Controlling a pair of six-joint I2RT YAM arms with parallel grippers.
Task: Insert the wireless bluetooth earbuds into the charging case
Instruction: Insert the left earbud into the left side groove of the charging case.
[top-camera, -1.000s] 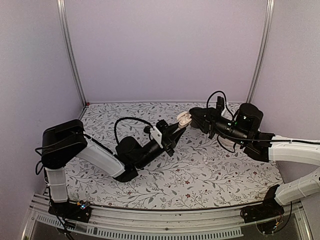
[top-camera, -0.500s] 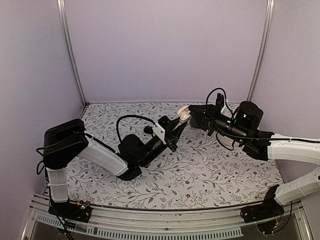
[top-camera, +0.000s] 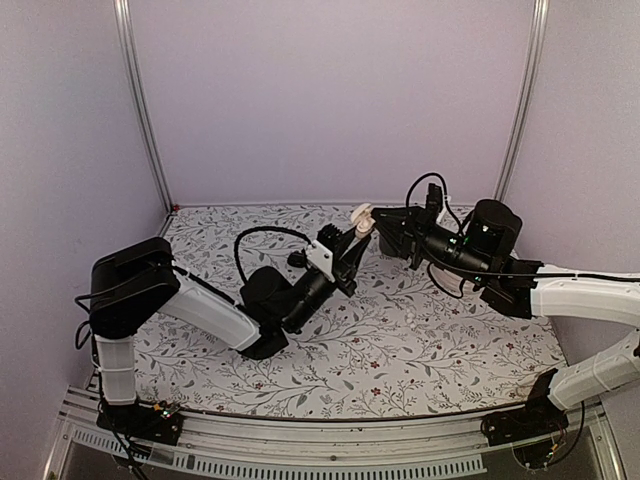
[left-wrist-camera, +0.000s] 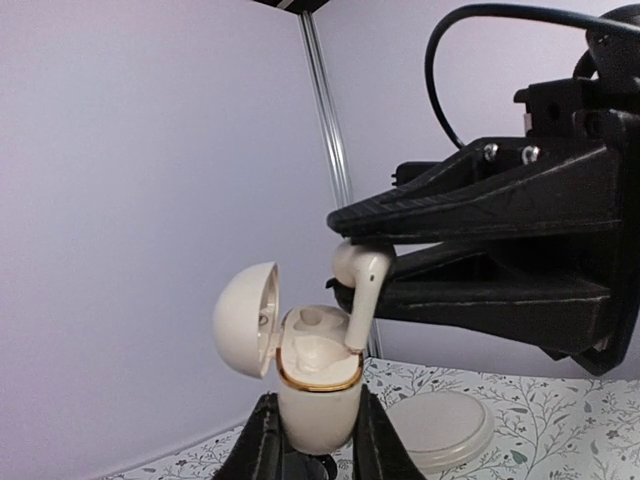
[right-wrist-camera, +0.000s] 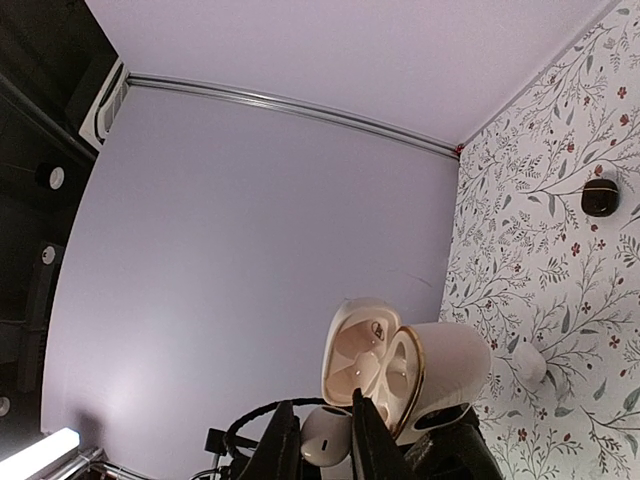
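Observation:
The cream charging case (left-wrist-camera: 318, 395) stands upright with its lid (left-wrist-camera: 245, 320) swung open; it also shows in the top view (top-camera: 362, 217) and the right wrist view (right-wrist-camera: 445, 375). My left gripper (left-wrist-camera: 316, 425) is shut on the case body and holds it above the table (top-camera: 352, 240). My right gripper (right-wrist-camera: 322, 420) is shut on a white earbud (right-wrist-camera: 325, 437), just right of the case in the top view (top-camera: 386, 224). In the left wrist view the earbud (left-wrist-camera: 360, 290) hangs stem down, its tip touching the case's right slot at the gold rim.
A pale round disc (left-wrist-camera: 440, 425) lies on the floral table (top-camera: 400, 350) behind the case. A small white piece (top-camera: 410, 317) lies on the table right of centre. A small dark round object (right-wrist-camera: 600, 197) sits on the table. Purple walls enclose the back and sides.
Both grippers have risen and moved toward the back together, the left carrying the case and the right the earbud. The earbud stays at the case's opening.

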